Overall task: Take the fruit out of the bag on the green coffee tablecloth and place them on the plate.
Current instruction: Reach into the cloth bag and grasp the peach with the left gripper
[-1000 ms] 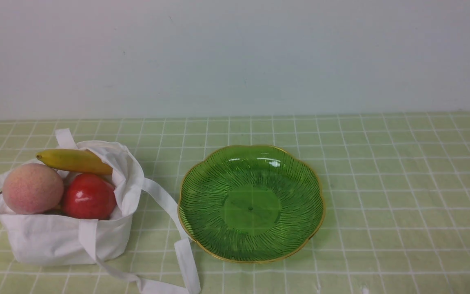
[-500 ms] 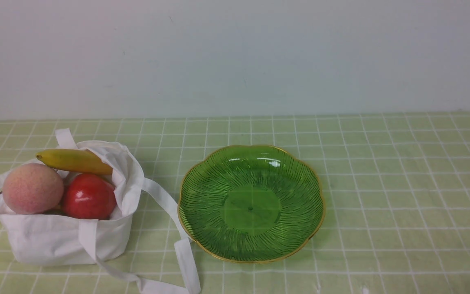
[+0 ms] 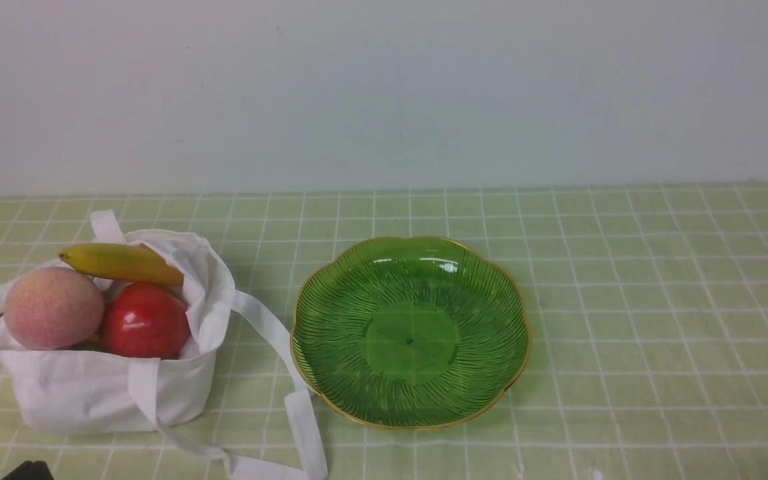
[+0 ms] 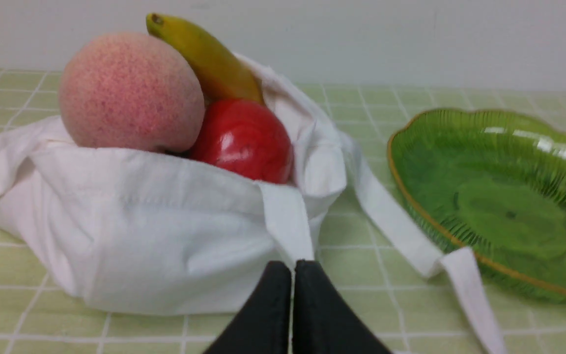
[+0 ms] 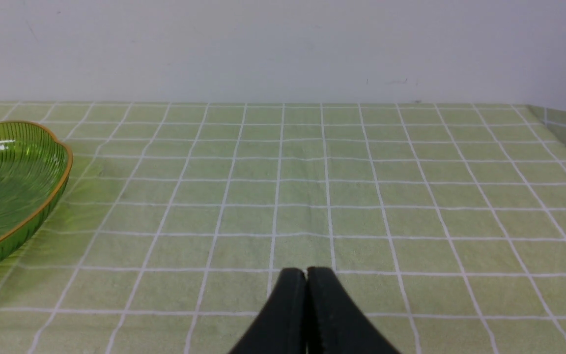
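Observation:
The white bag (image 3: 107, 390) stands on the green coffee tablecloth (image 3: 657, 300) at the left. Fruit fills its open mouth: a pink-yellow peach (image 3: 54, 308), a red apple (image 3: 146, 321) and a yellow banana (image 3: 121, 263) behind them. The green plate (image 3: 411, 333) lies empty to the bag's right. In the left wrist view my left gripper (image 4: 293, 265) is shut and holds nothing, low in front of the bag (image 4: 155, 236), below the peach (image 4: 130, 93) and apple (image 4: 243, 140). My right gripper (image 5: 306, 271) is shut and empty over bare cloth, right of the plate (image 5: 13, 187).
The bag's long straps (image 3: 297, 413) trail on the cloth between bag and plate, one touching the plate's near-left rim. A pale wall stands behind the table. The cloth's right edge (image 5: 565, 128) folds down at the far right.
A dark part of the left arm has come into the bottom left corner of the front view. Bag, fruit and plate have not moved.

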Available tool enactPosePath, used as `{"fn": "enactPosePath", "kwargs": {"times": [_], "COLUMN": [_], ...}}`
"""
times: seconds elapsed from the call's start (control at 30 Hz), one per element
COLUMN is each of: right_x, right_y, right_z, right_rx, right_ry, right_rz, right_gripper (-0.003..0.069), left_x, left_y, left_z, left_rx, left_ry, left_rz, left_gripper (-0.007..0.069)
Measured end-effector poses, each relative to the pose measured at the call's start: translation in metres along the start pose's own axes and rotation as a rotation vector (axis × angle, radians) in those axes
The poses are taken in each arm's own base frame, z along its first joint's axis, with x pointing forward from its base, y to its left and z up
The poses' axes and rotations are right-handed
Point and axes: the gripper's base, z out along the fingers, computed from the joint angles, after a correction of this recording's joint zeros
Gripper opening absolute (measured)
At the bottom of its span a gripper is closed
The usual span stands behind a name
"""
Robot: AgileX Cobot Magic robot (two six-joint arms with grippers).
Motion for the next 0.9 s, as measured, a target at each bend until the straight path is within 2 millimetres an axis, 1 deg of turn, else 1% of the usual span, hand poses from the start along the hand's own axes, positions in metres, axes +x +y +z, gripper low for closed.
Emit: {"fn": "enactPosePath", "kwargs": {"times": [0.2,0.23,0.27,0.33,0.37,0.53,0.63,0.73,0.83,0.9], "right_x": [0.0,0.0,0.0,0.0,0.0,0.0,0.0,0.0,0.0,0.0], "right_y": [0.0,0.0,0.0,0.0,0.0,0.0,0.0,0.0,0.0,0.0], "right_z": [0.0,0.0,0.0,0.0,0.0,0.0,0.0,0.0,0.0,0.0], "right_rx": [0.0,0.001,0.001,0.001,0.002,0.002,0.002,0.002,0.002,0.002], "right_ry": [0.0,0.0,0.0,0.0,0.0,0.0,0.0,0.0,0.0,0.0], "right_rz": [0.0,-0.002,-0.004,-0.005,-0.006,-0.006,-0.006,-0.006,-0.006,-0.006], "right_gripper": [-0.001,-0.001,-0.001,-0.001,-0.001,-0.001,-0.001,-0.001,-0.001,-0.001], "left_x": [-0.01,-0.013,-0.015,-0.017,-0.019,-0.023,-0.025,-0.027,-0.042,-0.066], "left_y": [-0.002,-0.002,-0.002,-0.001,0.001,0.005,0.008,0.01,0.007,0.0], "left_z": [-0.001,-0.001,-0.001,-0.002,-0.002,-0.003,-0.004,-0.005,-0.01,-0.021], "left_rx": [0.043,0.054,0.055,0.053,0.047,0.034,0.009,-0.01,0.001,0.027], "left_ry": [-0.109,-0.137,-0.159,-0.179,-0.213,-0.268,-0.303,-0.324,-0.367,-0.425], "left_rz": [-0.301,-0.397,-0.451,-0.49,-0.559,-0.688,-0.701,-0.668,-0.604,-0.495], "left_gripper": [-0.0008,-0.0008,-0.0008,-0.0008,-0.0008,-0.0008,-0.0008,-0.0008,-0.0008,-0.0008]}}
